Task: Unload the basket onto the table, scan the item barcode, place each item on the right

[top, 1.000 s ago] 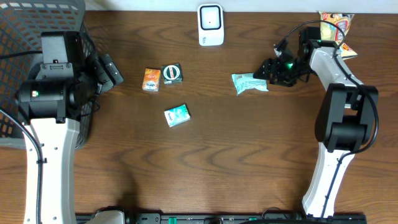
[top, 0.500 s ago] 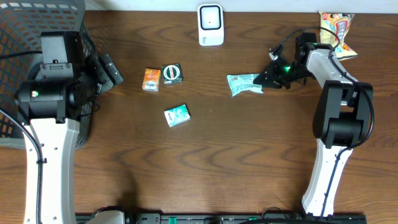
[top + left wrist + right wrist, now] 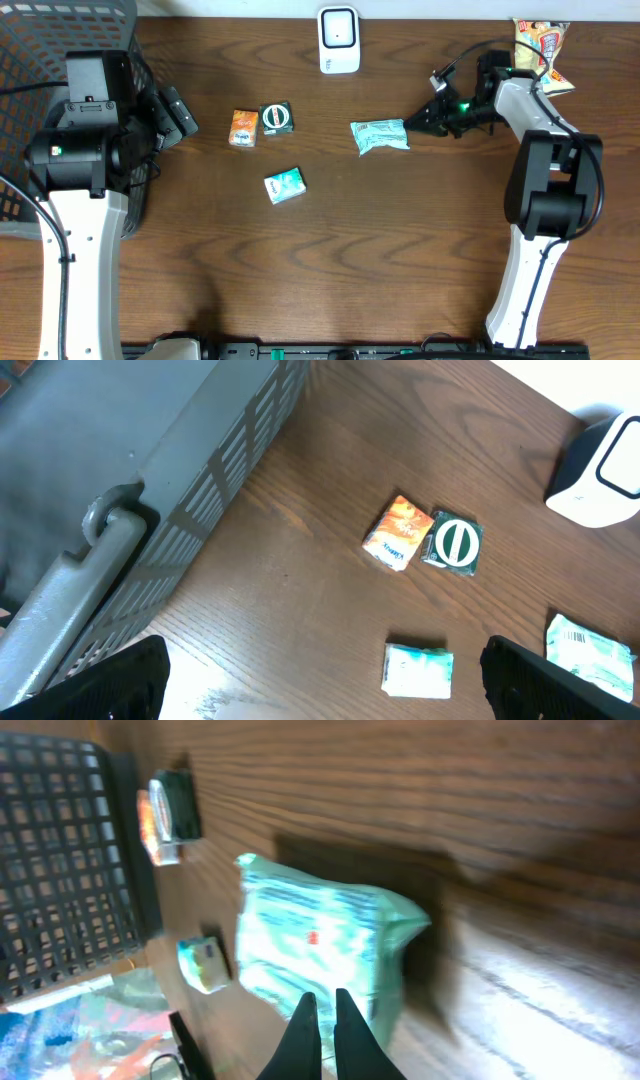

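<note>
Shifted left, the pale green packet (image 3: 380,136) sits by the closed right claw (image 3: 322,1007); left claw (image 3: 176,117) wide open.

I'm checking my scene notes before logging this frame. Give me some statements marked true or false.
The orange packet sits next to the dark green box. True.
The pale green pouch touches the orange packet. False: they lie well apart on the table.
The right gripper is shut. True.
The left gripper grips the teal pack. False: it is open, holding nothing.
</note>
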Tool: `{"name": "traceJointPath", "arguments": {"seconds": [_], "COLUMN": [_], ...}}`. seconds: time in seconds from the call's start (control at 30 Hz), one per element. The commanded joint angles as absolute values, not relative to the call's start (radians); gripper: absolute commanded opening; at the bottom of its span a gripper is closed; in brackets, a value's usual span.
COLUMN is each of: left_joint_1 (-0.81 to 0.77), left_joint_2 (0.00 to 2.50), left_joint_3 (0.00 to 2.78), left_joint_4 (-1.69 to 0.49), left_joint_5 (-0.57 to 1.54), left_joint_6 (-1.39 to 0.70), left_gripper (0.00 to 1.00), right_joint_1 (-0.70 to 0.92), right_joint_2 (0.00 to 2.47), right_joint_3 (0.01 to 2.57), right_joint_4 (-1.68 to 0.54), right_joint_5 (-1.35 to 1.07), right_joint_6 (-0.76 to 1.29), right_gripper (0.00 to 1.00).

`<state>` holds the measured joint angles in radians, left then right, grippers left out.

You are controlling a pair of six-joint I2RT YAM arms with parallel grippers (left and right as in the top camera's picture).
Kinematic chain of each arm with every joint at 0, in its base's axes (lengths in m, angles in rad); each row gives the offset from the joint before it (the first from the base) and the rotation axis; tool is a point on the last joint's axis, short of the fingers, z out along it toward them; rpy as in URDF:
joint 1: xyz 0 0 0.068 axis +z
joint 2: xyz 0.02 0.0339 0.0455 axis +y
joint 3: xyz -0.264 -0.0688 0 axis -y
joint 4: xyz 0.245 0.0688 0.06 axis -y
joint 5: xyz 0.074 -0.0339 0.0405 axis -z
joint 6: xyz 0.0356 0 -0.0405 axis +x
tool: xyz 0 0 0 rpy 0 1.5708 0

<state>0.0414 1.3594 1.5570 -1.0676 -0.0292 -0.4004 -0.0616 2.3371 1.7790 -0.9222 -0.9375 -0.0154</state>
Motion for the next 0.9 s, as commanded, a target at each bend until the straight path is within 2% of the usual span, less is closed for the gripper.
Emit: {"name": "traceJointPath", "arguments": {"seconds": [0.0, 0.07, 0.13, 0.17, 0.23, 0.3, 0.47, 0.87], "left_joint_1": [0.046, 0.046, 0.046, 0.046, 0.046, 0.046, 0.046, 0.046], "left_joint_2": [1.354, 1.354, 1.354, 1.354, 1.354, 1.354, 1.354, 1.354], "left_joint_3": [1.557, 1.557, 1.557, 1.557, 1.557, 1.557, 1.557, 1.557], "left_joint_4": [-1.069, -1.069, -1.069, -1.069, -1.069, -1.069, -1.069, -1.069], "left_joint_5": [-0.035, -0.035, -0.035, -0.035, -0.035, -0.035, -0.035, -0.035], "left_joint_6": [-0.409, -0.409, -0.409, -0.409, -0.41, -0.409, -0.409, -0.409], "left_gripper": [0.98, 0.98, 0.98, 0.98, 0.98, 0.98, 0.98, 0.98], "right_joint_1": [-0.061, -0.057, -0.048, -0.043, -0.027, -0.01, 0.043, 0.081], "right_joint_2": [2.247, 2.247, 2.254, 2.259, 2.265, 2.272, 2.276, 2.279], "right_joint_3": [1.781, 1.781, 1.778, 1.778, 1.777, 1.774, 1.753, 1.745], "right_joint_4": [-0.924, -0.933, -0.948, -0.956, -0.968, -0.976, -0.987, -0.965], "right_joint_5": [-0.894, -0.784, -0.691, -0.665, -0.644, -0.641, -0.567, -0.567], "right_joint_6": [-0.007, 0.053, 0.097, 0.104, 0.104, 0.106, 0.173, 0.255], "right_gripper": [0.22, 0.45, 0.61, 0.64, 0.66, 0.73, 0.77, 0.8]}}
